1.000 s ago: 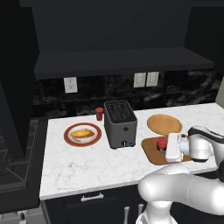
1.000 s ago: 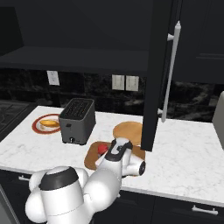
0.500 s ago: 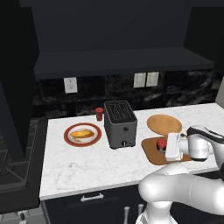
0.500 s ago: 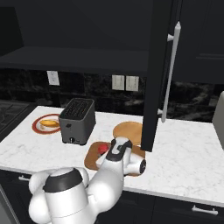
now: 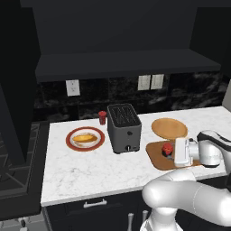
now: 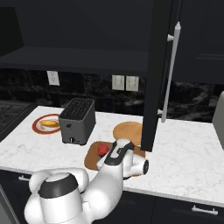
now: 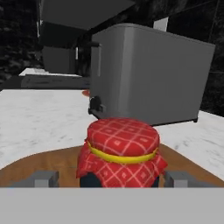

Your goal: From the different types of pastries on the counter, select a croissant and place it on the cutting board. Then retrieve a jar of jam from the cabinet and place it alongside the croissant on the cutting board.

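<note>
The jar of jam (image 7: 120, 151), dark with a red checked cloth top, stands on the brown cutting board (image 7: 48, 159). My gripper (image 7: 110, 178) is open, one fingertip (image 7: 43, 178) on each side of the jar and a small gap to it. From the left base view the jar of jam (image 5: 168, 149) sits at the left part of the cutting board (image 5: 158, 161), with the gripper (image 5: 175, 151) just to its right. The right base view has the jar of jam (image 6: 103, 150) on the cutting board (image 6: 92, 158). The croissant is hidden. A pale-yellow oval pastry (image 5: 84, 138) lies on a red plate.
A grey toaster (image 5: 124, 127) stands just left of the board. A round tan plate (image 5: 169, 128) lies behind the board, and a red cup (image 5: 102, 117) stands by the toaster. An open black cabinet door (image 6: 157, 74) hangs over the counter (image 5: 90, 176).
</note>
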You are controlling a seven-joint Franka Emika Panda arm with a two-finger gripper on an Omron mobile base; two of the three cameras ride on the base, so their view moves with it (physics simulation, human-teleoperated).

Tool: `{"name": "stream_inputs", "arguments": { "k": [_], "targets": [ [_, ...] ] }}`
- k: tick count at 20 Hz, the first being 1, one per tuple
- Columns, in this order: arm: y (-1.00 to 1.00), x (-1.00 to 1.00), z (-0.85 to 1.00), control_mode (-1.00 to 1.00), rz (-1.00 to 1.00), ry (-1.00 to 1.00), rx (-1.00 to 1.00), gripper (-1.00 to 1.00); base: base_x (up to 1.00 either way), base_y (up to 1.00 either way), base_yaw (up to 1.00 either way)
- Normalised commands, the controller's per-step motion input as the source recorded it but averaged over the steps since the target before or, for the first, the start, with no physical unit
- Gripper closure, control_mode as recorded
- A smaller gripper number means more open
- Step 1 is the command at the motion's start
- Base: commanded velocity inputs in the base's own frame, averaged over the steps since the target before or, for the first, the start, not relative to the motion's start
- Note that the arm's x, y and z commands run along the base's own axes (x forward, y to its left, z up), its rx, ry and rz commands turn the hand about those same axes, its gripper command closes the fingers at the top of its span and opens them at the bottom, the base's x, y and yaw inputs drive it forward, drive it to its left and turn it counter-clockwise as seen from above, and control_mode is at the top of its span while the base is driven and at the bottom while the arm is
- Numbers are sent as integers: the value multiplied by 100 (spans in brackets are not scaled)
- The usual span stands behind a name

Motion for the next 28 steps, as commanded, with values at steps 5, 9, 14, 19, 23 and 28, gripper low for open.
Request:
{"name": "stream_inputs", "arguments": {
  "k": [5, 9, 14, 19, 23, 28],
  "targets": [
    [4, -54, 40, -100, 0, 0, 0, -100, 0, 0, 0],
    [1, -43, 62, -100, 0, -1, 0, -100, 0, 0, 0],
    [7, -45, 62, -100, 0, -1, -2, -100, 0, 0, 0],
    [12, -65, 33, -100, 0, 0, -4, -100, 0, 0, 0],
    [34, -49, 25, -100, 0, 0, -9, -100, 0, 0, 0],
    [22, -2, 52, -100, 0, 3, -9, -100, 0, 0, 0]
  ]
}}
